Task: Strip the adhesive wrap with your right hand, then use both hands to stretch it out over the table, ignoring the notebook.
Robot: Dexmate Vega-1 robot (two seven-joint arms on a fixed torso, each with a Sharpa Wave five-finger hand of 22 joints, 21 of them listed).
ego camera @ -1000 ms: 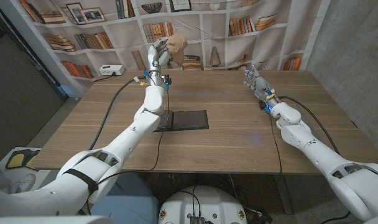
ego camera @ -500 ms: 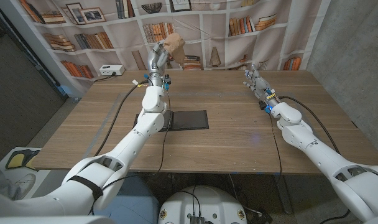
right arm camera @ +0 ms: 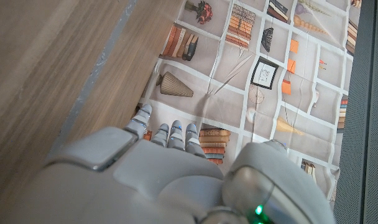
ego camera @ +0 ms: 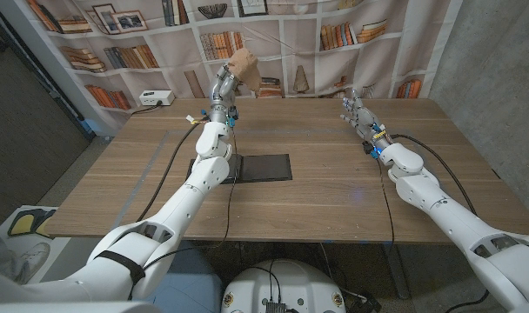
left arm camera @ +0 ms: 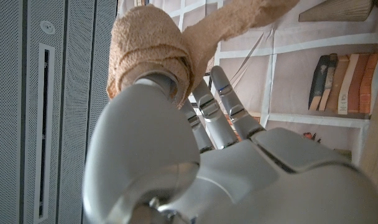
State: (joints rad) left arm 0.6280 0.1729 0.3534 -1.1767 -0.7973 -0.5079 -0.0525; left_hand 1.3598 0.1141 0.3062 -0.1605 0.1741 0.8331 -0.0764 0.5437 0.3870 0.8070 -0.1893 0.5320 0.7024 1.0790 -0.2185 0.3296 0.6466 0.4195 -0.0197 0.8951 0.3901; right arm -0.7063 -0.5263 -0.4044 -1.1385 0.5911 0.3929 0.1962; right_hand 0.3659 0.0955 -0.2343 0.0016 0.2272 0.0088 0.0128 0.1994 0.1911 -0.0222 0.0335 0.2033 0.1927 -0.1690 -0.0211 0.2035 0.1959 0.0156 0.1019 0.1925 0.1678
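Tan adhesive wrap [ego camera: 241,63] is wound in a lump around the tip of my left hand [ego camera: 223,87], which is raised above the table's far edge. In the left wrist view the wrap [left arm camera: 148,46] circles one digit of that hand [left arm camera: 195,155], and a loose tail runs off to the side. The other fingers [left arm camera: 223,115] reach out straight with nothing in them. My right hand [ego camera: 355,111] is at the far right of the table [ego camera: 334,187], fingers apart and holding nothing. It is far from the wrap. The right wrist view shows its palm [right arm camera: 164,168].
A black notebook [ego camera: 258,167] lies flat on the table near my left forearm. Cables run along both arms across the wood. A white box [ego camera: 156,97] sits at the far left corner. A bookshelf backdrop hangs behind the table.
My left hand has turned with the wrap on it, staying raised over the far edge. The right hand has not moved.
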